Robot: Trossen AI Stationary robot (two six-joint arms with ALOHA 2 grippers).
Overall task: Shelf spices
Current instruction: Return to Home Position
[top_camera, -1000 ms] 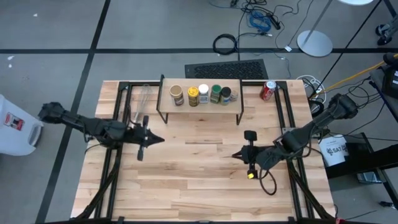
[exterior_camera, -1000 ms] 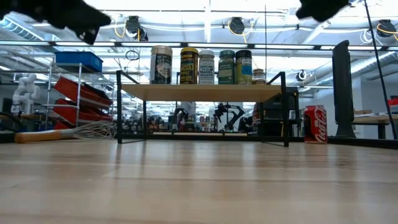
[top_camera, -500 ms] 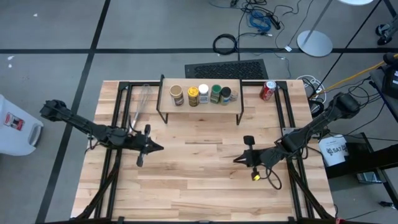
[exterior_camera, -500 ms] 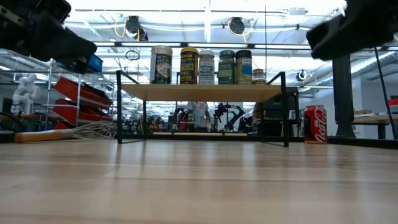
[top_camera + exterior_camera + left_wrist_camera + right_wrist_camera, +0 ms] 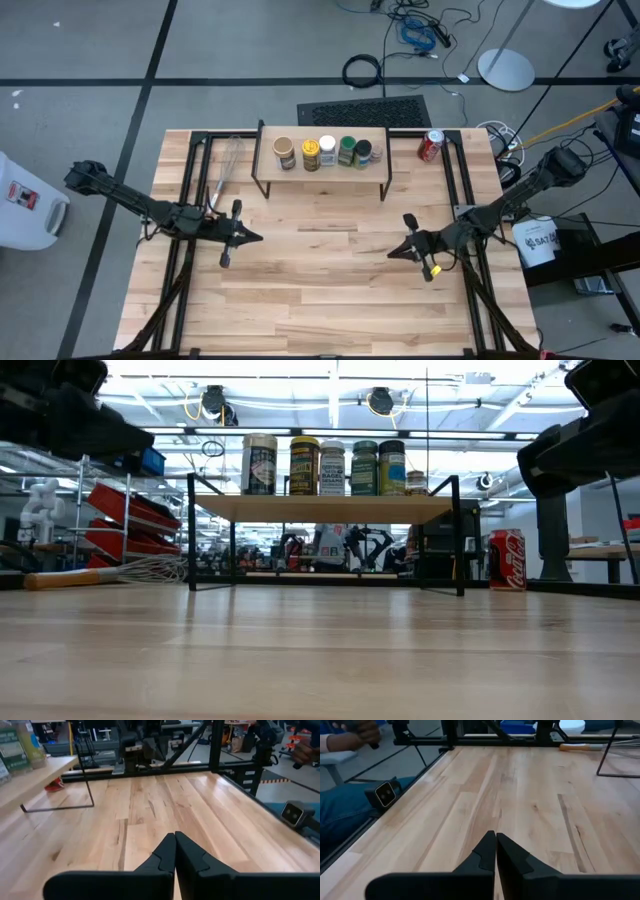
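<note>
Several spice jars [image 5: 325,152] stand in a row on their bottoms on the shelf [image 5: 375,163], a light-wood board on black legs at the table's far middle. In the low view the jars [image 5: 332,467] line the board [image 5: 320,508]. My left gripper [image 5: 258,237] hovers shut over the table left of centre, fingers pointing right [image 5: 175,851]. My right gripper [image 5: 392,252] hovers shut right of centre, pointing left [image 5: 496,851]. Neither holds anything.
A red soda can [image 5: 431,146] stands to the right of the shelf, and a wire whisk [image 5: 228,165] lies to its left. Bare tabletop [image 5: 320,290] stretches between the grippers and the near edge. A person's hand [image 5: 355,730] shows beyond the table's side.
Both grippers have come down toward the table. My left gripper sank and shifted slightly toward the near edge, then kept still. My right gripper dropped farther, tipped somewhat nearer to level and drew back toward the right edge. The jars have not moved.
</note>
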